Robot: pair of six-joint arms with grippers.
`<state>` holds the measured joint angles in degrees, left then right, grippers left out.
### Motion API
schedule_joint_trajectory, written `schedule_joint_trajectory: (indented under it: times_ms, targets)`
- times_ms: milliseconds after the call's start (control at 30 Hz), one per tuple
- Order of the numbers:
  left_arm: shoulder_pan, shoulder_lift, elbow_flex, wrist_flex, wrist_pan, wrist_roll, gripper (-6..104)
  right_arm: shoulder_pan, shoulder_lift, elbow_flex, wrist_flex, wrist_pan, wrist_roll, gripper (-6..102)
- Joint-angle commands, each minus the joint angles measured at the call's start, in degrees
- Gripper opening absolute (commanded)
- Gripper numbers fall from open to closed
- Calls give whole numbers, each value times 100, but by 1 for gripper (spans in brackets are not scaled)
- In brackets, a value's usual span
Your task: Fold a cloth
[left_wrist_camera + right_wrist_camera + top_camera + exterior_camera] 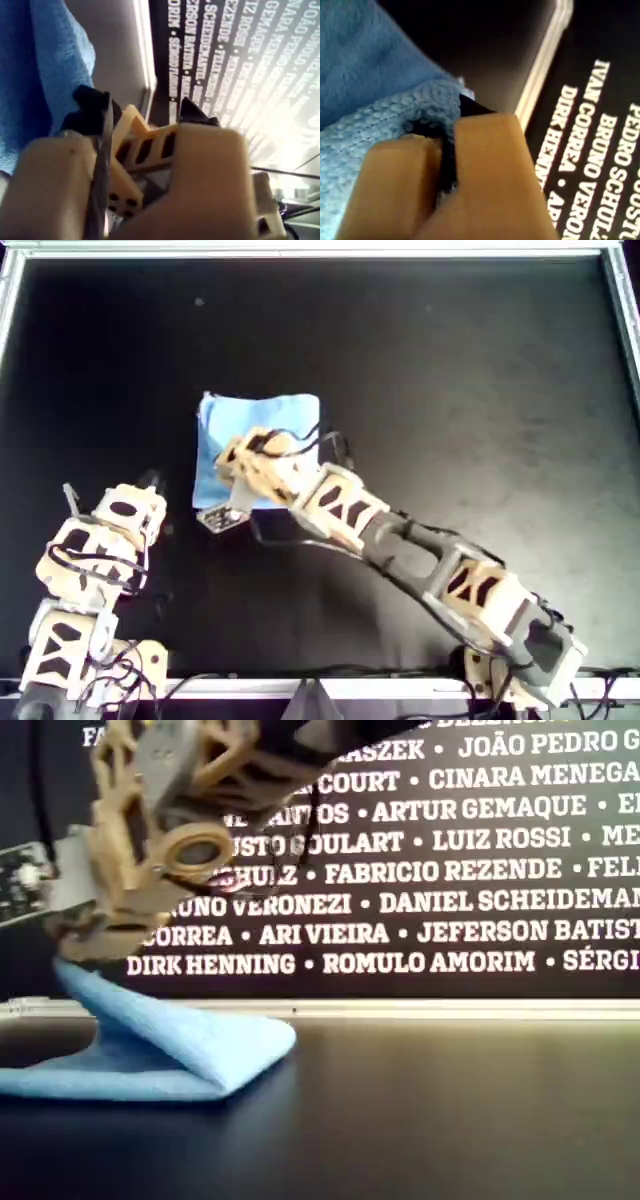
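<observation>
Light-blue woven cloth [258, 445] edge, pinched in my right gripper [447, 150], lifts over its flat half; my left gripper [150, 481], jaws apart, idles nearby.

Dim, soft overhead picture; both wrist pictures blur heavily up close, with bright glare in the left one washing out the white lettering [280, 100] behind the cloth [45, 75].

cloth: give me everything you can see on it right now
The cloth is thin, light blue, with a fine waffle-like weave visible in the right wrist view. It lies on the black table, partly folded: in the exterior view one layer rests flat while another rises from a rounded fold up to the right gripper, whose jaws are shut on its stitched edge. The right arm covers much of it from overhead. The left gripper sits apart, not touching it.
</observation>
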<state>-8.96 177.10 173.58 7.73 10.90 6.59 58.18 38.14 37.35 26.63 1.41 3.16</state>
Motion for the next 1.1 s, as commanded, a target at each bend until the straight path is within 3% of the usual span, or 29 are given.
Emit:
schedule_joint_trajectory:
  times_ms: [0, 100, 300, 400, 700, 967, 1067]
  targets:
    - [9, -9, -88, -9, 26, -18, 49, 26, 88, -580, -220, 26, -18, 3]
    - [9, -9, -88, -9, 26, -18, 49, 18, 62, -563, -220, 26, 62, 10]
    - [9, -9, -88, -9, 26, -18, 49, 26, 176, -457, -211, 26, 62, 44]
    - [9, -9, -88, -9, 26, -18, 49, -18, 229, -457, -114, 26, 62, 49]
    - [9, -9, -88, -9, 26, -18, 49, -167, 501, -448, 246, 26, 0, 40]
    - [9, -9, -88, -9, 26, -18, 49, -1028, 2312, 220, 2039, 26, -26, 4]
    - [9, -9, -88, -9, 26, -18, 49, -1582, 3041, 782, 2426, -62, 62, -3]
